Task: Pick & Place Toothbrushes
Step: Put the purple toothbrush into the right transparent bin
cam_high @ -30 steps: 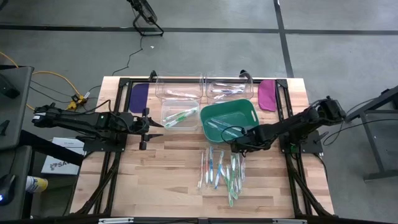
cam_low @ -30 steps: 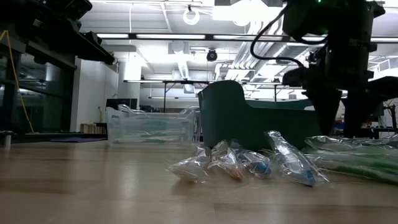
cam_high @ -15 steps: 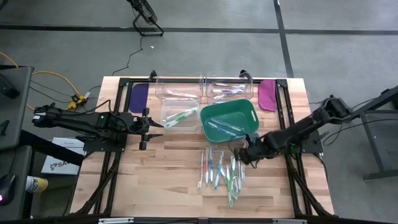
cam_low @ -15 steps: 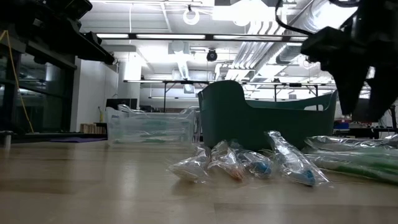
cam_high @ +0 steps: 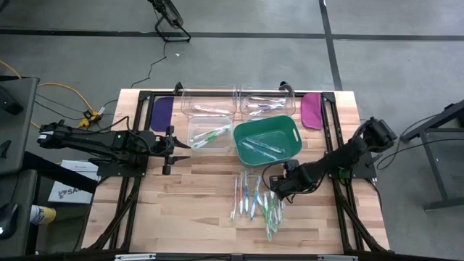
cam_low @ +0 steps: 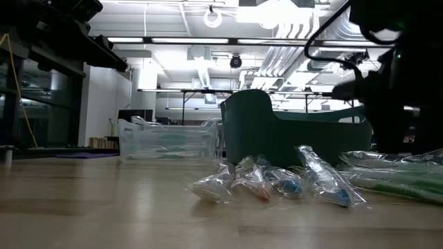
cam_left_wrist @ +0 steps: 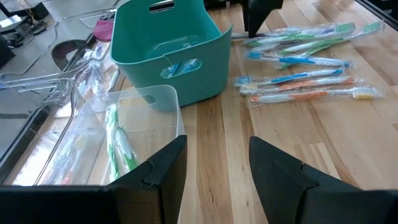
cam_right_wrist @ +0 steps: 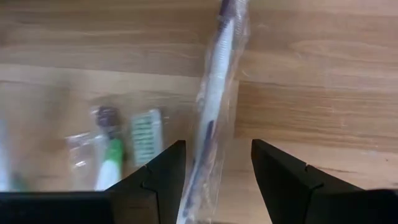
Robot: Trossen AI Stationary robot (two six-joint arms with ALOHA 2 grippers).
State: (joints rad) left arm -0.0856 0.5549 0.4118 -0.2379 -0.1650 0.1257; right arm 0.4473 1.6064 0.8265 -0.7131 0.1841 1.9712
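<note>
"How was the light?"

"Bright and even from above. Ceiling lamps blazed white in the low view, so the right arm stood as a black silhouette. The table took soft, short shadows, hardly any glare."

"Sharp pictures?"

"Overhead was clear. At table height the near boards were blurred and the wrapped toothbrushes a little soft, glinting. The right wrist view was blurry, the wrapper smeared; the left wrist view was crisp, with lines bowed toward its edges."
</note>
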